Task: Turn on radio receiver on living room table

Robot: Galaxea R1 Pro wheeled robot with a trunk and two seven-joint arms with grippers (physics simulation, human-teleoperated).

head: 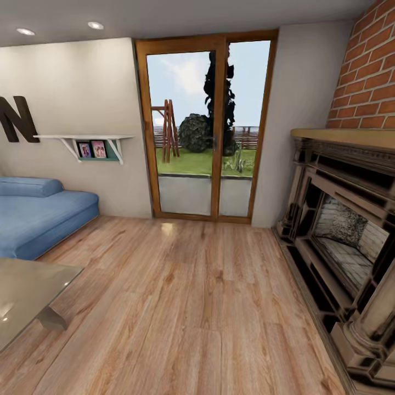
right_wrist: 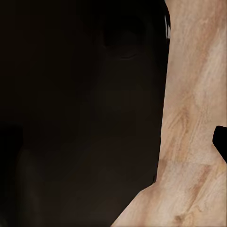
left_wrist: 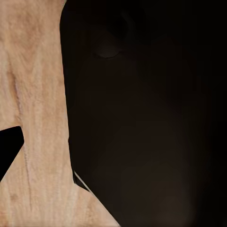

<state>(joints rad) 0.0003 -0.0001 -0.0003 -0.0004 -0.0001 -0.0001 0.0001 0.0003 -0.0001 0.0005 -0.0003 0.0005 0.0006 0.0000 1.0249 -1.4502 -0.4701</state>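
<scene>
Since the radio receiver cannot be picked out anywhere, the step in hand looks like travel and search rather than reaching; the head view gives a corner of the table [head: 27,291] at the lower left, its glossy grey-brown top cut off by the frame, with the blue sofa [head: 38,214] behind it and part of the wall letter [head: 19,119] above; so the receiver, if it sits on that table, probably lies on the part beyond the picture's left edge. To do this well, I would judge that the base should turn toward the robot's left until the whole tabletop comes into sight, then stop short of the table edge so that either claw can later come over the top from above; the fireplace [head: 340,230] stands close on the right and calls for a wide berth while turning; the glass door [head: 206,126] straight ahead is not the goal.

Neither claw's fingers can be made out: each wrist view is mostly a dark, unlit mass, likely the robot's own body close to the lens, beside a strip of wood floor [left_wrist: 38,94], so I cannot tell whether either claw stands wide or narrow, or how far the table lies from them; nothing appears to be held. The small black shapes at the edges of the wrist views are too cropped to name.
</scene>
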